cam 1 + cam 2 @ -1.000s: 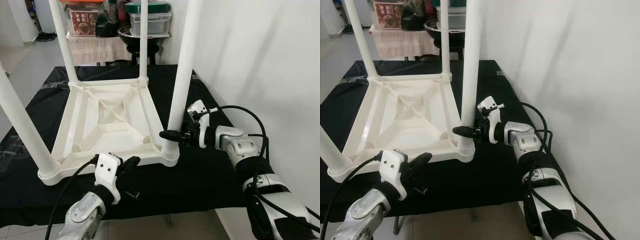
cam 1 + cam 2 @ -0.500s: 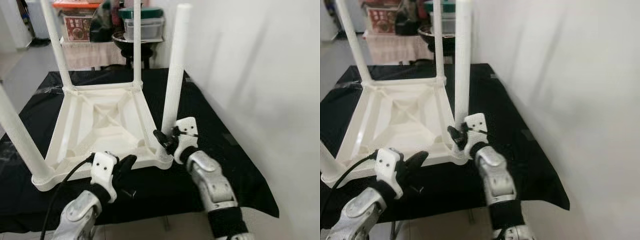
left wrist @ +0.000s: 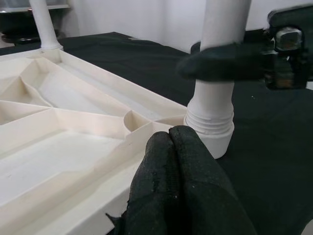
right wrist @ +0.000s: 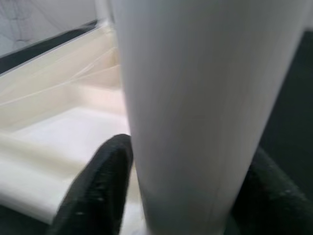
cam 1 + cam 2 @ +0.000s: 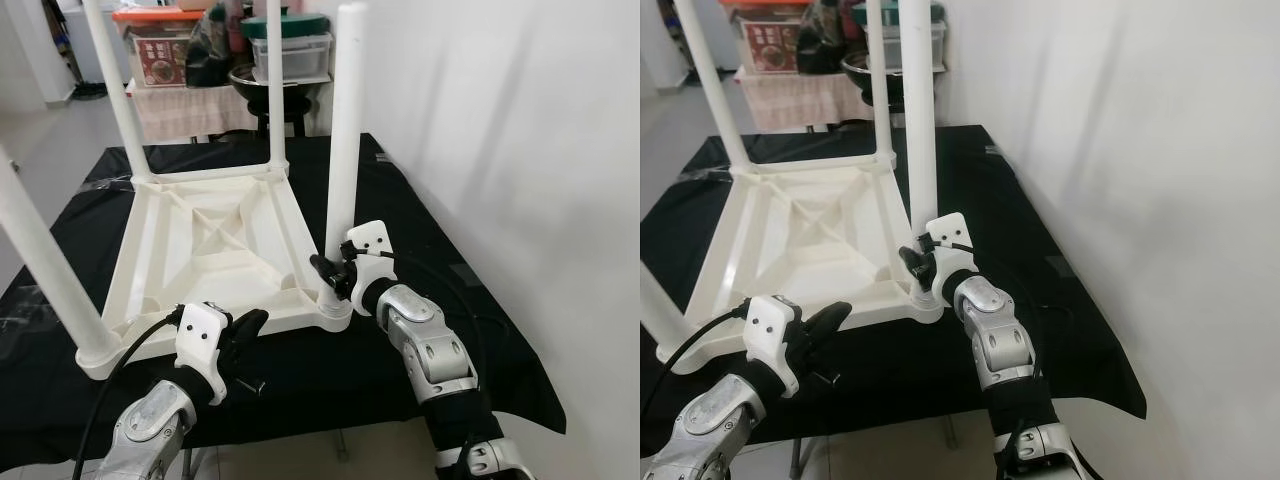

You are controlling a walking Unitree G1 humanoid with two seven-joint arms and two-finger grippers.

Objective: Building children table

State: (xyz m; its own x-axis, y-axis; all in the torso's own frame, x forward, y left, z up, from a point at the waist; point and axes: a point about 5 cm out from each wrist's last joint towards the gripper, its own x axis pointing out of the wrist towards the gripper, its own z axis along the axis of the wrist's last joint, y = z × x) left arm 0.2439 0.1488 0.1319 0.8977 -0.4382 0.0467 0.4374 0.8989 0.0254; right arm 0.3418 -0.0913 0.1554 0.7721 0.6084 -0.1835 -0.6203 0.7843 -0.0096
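Note:
A white plastic children's table [image 5: 210,250] lies upside down on a black cloth, its legs pointing up. My right gripper [image 5: 330,272] is at the foot of the near right leg [image 5: 345,130], just above the threaded socket [image 3: 211,125]. In the right wrist view the leg [image 4: 195,98] stands between the two black fingers [image 4: 102,181], which press on either side. My left gripper [image 5: 248,322] is shut with nothing in it. Its fingertips [image 3: 171,134] rest against the table's front rim, left of that socket.
The black cloth [image 5: 400,200] covers a work table whose front edge is just below my arms. A white wall [image 5: 520,150] runs close on the right. Storage boxes [image 5: 160,45] and a dark bowl stand behind. A small dark part [image 5: 256,384] of my left gripper shows against the cloth.
The camera has shifted. My right arm has swung in from the right side to the front, and its gripper stays at the foot of the leg. The left gripper has barely moved.

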